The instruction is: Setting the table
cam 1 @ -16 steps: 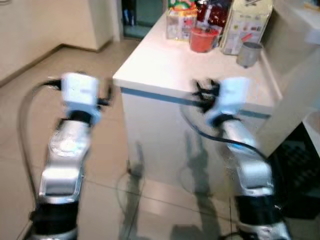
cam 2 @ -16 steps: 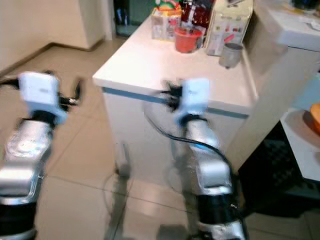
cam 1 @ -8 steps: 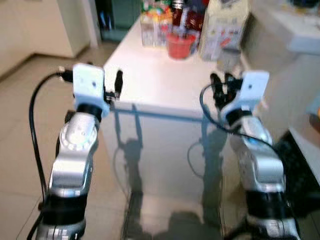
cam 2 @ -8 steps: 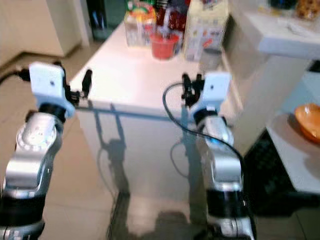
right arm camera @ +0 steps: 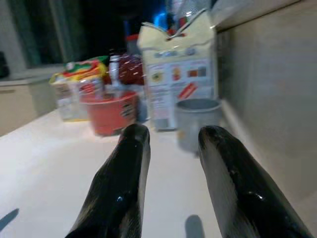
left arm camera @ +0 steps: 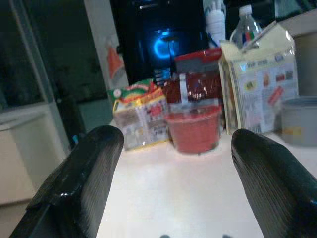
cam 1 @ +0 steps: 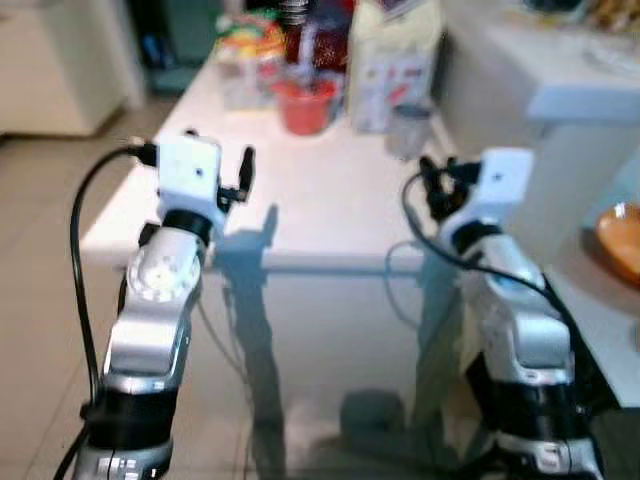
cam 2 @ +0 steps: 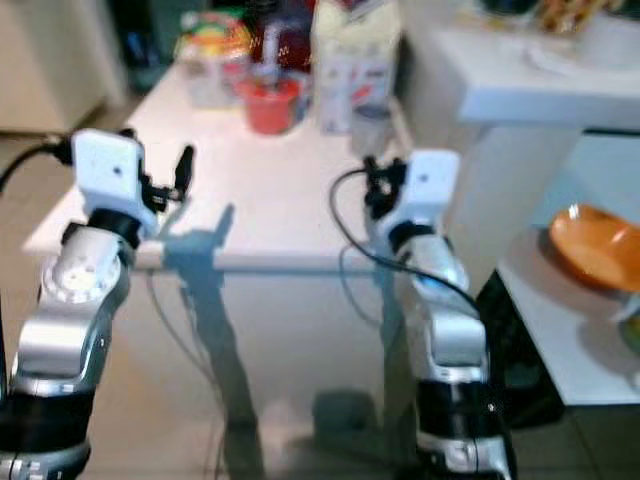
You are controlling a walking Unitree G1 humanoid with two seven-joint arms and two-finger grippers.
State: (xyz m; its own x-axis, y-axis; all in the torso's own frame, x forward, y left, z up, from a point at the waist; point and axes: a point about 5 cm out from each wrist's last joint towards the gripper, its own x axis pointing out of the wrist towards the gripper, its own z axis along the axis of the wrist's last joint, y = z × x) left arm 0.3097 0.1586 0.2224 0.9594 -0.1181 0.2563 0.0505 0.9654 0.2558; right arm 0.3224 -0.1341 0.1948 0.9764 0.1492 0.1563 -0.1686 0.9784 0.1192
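Two tools hover empty over the near edge of the table (cam 1: 330,215): left tool (left arm camera: 171,186) spread wide, right tool (right arm camera: 171,168) narrower but parted. Red cup (cam 1: 304,105) and grey cup (cam 1: 407,130) stand at the far end; reaching forward slowly and level should avoid toppling the carton (cam 1: 385,65).

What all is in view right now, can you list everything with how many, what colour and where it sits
table: one, white, directly ahead of the robot
red cup: one, red, far end of the table
grey cup: one, grey, beside the carton near the wall
carton: one, cream with printed pictures, far end, next to the red cup
snack pack: one, clear with a yellow and red label, far end, on the red cup's other side
orange bowl: one, orange, on a lower white surface to the robot's right
left claw: one, black fingers, open above the table
right claw: one, black fingers, slightly apart, pointing toward the grey cup
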